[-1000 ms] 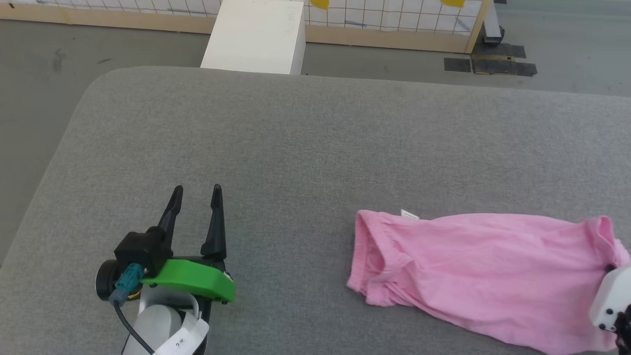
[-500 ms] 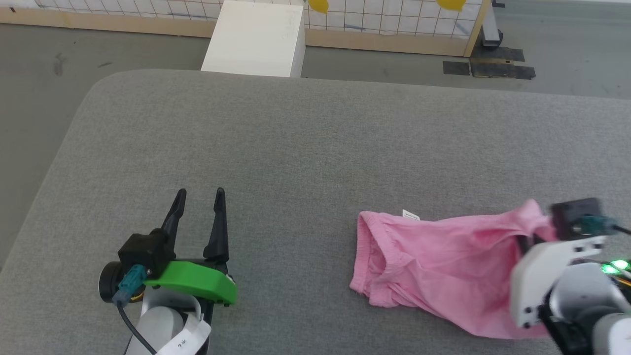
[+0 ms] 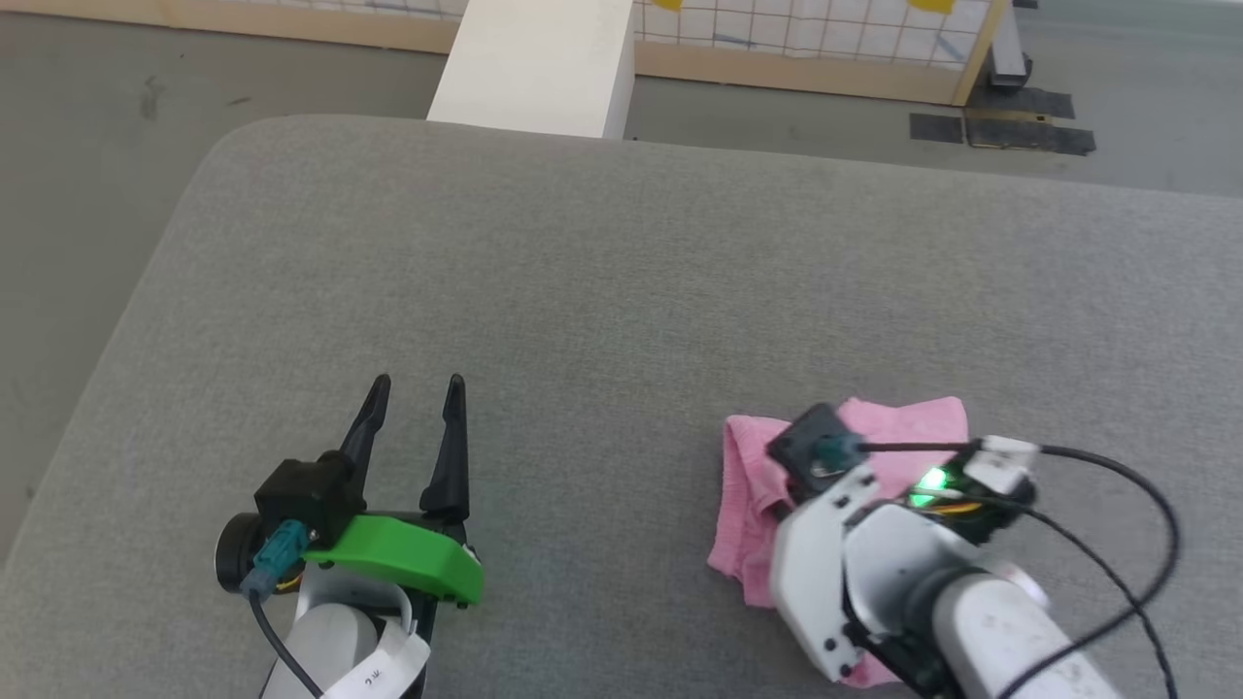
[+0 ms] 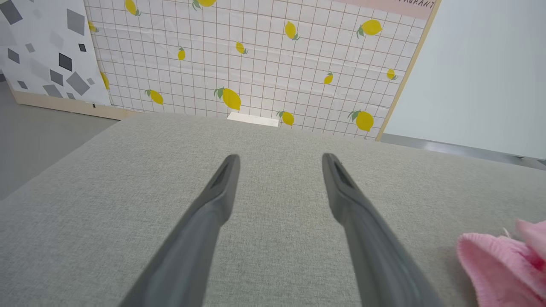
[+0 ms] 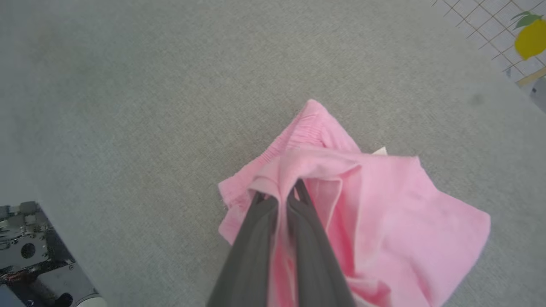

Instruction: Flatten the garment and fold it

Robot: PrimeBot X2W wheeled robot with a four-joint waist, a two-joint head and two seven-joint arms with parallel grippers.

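We log the garment point(image 3: 750, 485) bunched on the near right part of the grey surface point(image 3: 583, 272), with one layer doubled over another and the gathered waistband toward the middle. The right gripper point(image 5: 279, 197) has its fingers pinched together on a fold of the pink cloth, which drapes over both tips. We see a white label point(image 5: 379, 150) peeking out just beyond. The left gripper point(image 3: 418, 383) has its fingers spread wide and holds nothing. It sits low over bare surface, well apart from the garment. A white box point(image 3: 534, 58) stands past the far edge.
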